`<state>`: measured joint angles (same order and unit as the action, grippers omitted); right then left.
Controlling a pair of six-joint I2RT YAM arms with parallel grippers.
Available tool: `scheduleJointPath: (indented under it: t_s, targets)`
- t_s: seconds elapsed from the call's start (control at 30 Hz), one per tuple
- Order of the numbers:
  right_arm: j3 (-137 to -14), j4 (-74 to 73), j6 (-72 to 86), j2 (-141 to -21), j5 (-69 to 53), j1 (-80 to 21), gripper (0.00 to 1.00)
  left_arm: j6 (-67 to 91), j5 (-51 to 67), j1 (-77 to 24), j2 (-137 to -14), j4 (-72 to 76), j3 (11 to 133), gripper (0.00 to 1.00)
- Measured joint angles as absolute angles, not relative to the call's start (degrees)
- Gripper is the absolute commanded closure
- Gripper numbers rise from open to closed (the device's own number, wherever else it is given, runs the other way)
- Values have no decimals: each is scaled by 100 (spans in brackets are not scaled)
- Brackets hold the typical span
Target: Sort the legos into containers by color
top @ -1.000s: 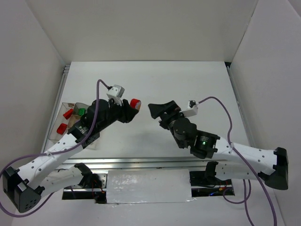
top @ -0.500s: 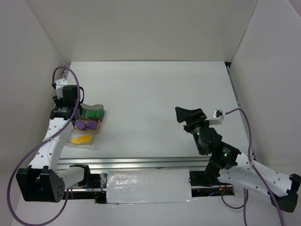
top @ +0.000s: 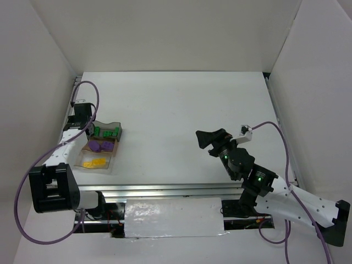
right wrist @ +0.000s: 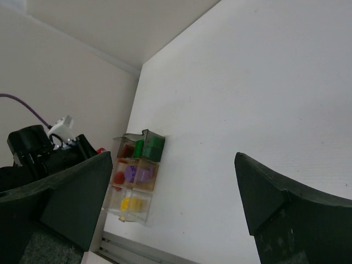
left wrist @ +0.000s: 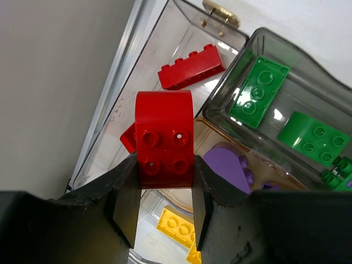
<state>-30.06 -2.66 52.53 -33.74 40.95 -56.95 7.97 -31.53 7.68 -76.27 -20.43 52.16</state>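
My left gripper (top: 82,117) is shut on a red rounded lego (left wrist: 165,137) and holds it above the left side of the clear trays (top: 111,166). In the left wrist view, below it, a red brick (left wrist: 191,66) lies in the left compartment (left wrist: 165,30), green bricks (left wrist: 258,91) in the far right one, a purple piece (left wrist: 225,168) in the middle and yellow bricks (left wrist: 176,225) in the near one. From above, green (top: 106,132), purple (top: 100,146) and yellow (top: 96,162) legos show; the red compartment is hidden by the arm. My right gripper (top: 206,137) is open and empty over the table's middle right.
The trays stand close to the left wall and the metal rail (top: 74,91). The right wrist view shows the tray cluster (right wrist: 122,217) far to the left and my right gripper (right wrist: 173,192) wide open over the white table (right wrist: 247,99).
My left arm has swung from the table's middle to the far left, carrying the red lego to above the trays. My right arm pulled back to the right, then edged left.
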Motion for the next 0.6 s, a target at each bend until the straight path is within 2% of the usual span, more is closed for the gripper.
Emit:
scheduleJointPath:
  t_s: [0.03,0.27,0.43,0.57,0.6]
  targets:
    - [-3006,-266,5238,-3374,4056,-5695,0,799,-3124,784,-7642,-2010,5155,77]
    - [-3006,-257,5210,-3472,3913,-5695,0,1094,-3050,1083,-7791,-1820,5089,75]
    - [-3009,-257,5194,-3636,3804,-5695,0,1275,-3017,1238,-8047,-1745,5089,66]
    - [-3013,-261,5164,-3811,3684,-5695,0,1509,-3148,1299,-8211,-1747,5089,50]
    - [-3022,-266,5155,-3833,3658,-5695,0,1570,-3201,1306,-8224,-1758,5089,19]
